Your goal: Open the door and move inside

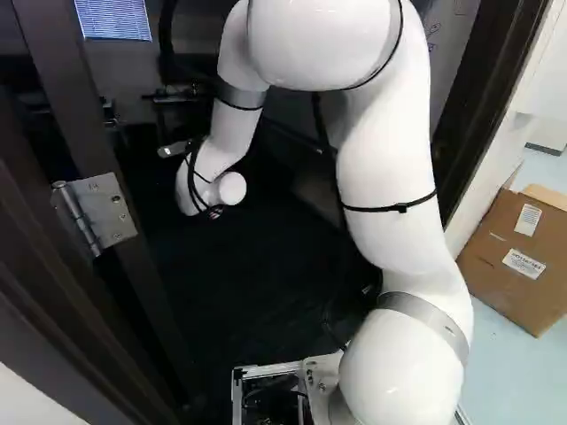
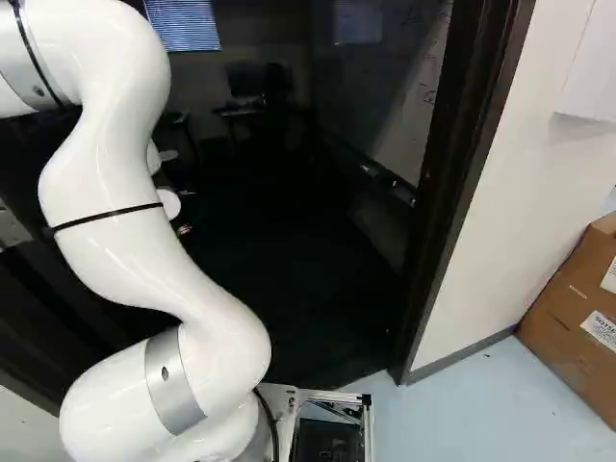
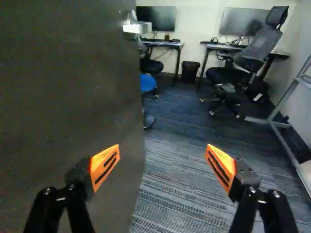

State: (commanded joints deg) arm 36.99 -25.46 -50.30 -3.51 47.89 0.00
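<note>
Holding the claw (image 3: 162,148) wide apart, gripping nothing, having the door (image 3: 68,92) at ten o'clock. Seeing the wastebasket (image 3: 190,71) only in the wrist view.

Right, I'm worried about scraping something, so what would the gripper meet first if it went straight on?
Probably the dark door: in the wrist view, the gripper has one finger in front of it, though the depth between them is unclear.

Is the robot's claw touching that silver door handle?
Apart. The wrist view shows the gripper open, with a plain stretch of dark door between it and the silver door handle.
</note>
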